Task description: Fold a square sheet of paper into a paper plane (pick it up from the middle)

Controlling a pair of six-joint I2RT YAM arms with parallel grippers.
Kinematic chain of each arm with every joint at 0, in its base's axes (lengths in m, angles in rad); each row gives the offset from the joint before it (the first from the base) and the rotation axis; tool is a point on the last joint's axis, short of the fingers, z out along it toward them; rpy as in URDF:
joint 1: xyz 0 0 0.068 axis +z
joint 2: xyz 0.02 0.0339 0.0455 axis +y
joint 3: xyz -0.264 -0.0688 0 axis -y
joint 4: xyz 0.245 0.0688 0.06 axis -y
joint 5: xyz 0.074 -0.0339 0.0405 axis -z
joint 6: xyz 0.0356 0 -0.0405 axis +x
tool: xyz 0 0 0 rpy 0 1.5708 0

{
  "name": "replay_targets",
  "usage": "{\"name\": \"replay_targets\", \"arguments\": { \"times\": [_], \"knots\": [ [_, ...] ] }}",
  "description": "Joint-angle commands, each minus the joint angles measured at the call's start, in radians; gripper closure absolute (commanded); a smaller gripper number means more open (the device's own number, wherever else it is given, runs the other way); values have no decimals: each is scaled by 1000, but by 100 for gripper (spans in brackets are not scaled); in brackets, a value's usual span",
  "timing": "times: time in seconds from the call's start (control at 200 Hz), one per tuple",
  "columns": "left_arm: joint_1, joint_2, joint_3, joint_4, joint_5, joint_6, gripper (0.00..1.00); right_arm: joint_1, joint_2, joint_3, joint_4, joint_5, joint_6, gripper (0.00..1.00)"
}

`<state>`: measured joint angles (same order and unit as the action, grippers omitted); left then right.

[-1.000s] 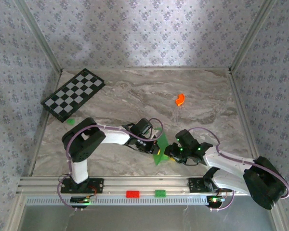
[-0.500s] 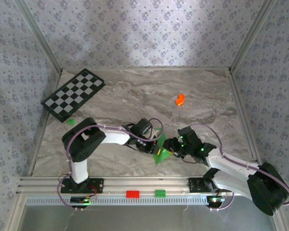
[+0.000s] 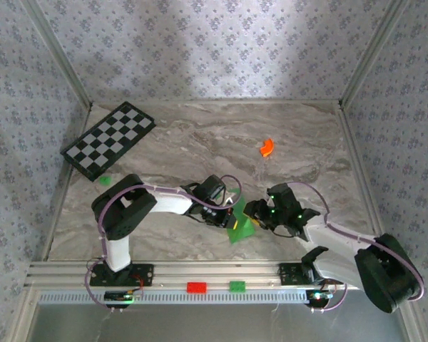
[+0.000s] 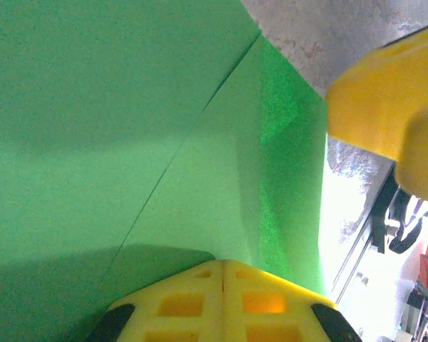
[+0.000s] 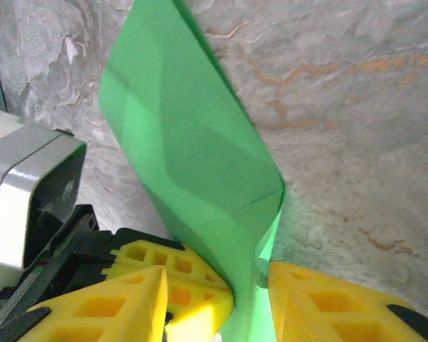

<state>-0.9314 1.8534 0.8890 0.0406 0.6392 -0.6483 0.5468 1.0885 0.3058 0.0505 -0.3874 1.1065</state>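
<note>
Green paper (image 3: 239, 224) is what I'm watching, and from my seat it is a job half done. It is no longer a flat square. The left wrist view shows a long straight crease running across it (image 4: 128, 142), and the right wrist view shows it doubled over and curling at one edge (image 5: 192, 142). It is not yet a slim pointed dart, so I judge the first folds are in, while the narrowing folds and the final pressing are still to come.

The marble table (image 3: 200, 135) carries everything. The checkered board (image 3: 108, 140) lies at the far left, and I place the rest from it. The green paper is well apart from the board, toward the near right of it. It rests on the table between the two arms, with a part of it curling up.

The left gripper (image 3: 225, 217) reaches the paper from the board's side. Its yellow fingers are pressed tight together on the sheet's lower edge (image 4: 223, 274). The right gripper (image 3: 251, 214) meets it from the side away from the board. Its jaws stand apart astride the paper (image 5: 217, 278) and, as far as I can see, are not pinching it.

An orange curved piece (image 3: 266, 147) sits far to the right of the board. A tiny green block (image 3: 104, 179) lies just beside the board's near corner. Both are untouched.
</note>
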Motion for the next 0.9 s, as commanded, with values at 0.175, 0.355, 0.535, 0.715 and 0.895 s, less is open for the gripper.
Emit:
{"name": "replay_targets", "arguments": {
  "times": [0.175,0.355,0.535,0.715,0.895],
  "knots": [
    [-7,3,-19,-30,-36,-4,94,14,-147,44,-325,32,-74,56],
    [-7,8,-11,-31,-35,-4,94,49,-258,-48,-350,35,-5,55],
    [-7,9,-7,-34,-35,-2,94,74,-274,-73,-324,39,19,55],
    [-8,10,-8,-34,-33,-2,94,82,-225,-75,-236,23,32,55],
    [-8,13,-9,-32,-32,-3,95,93,-165,-67,-202,27,38,55]
  ]
}}
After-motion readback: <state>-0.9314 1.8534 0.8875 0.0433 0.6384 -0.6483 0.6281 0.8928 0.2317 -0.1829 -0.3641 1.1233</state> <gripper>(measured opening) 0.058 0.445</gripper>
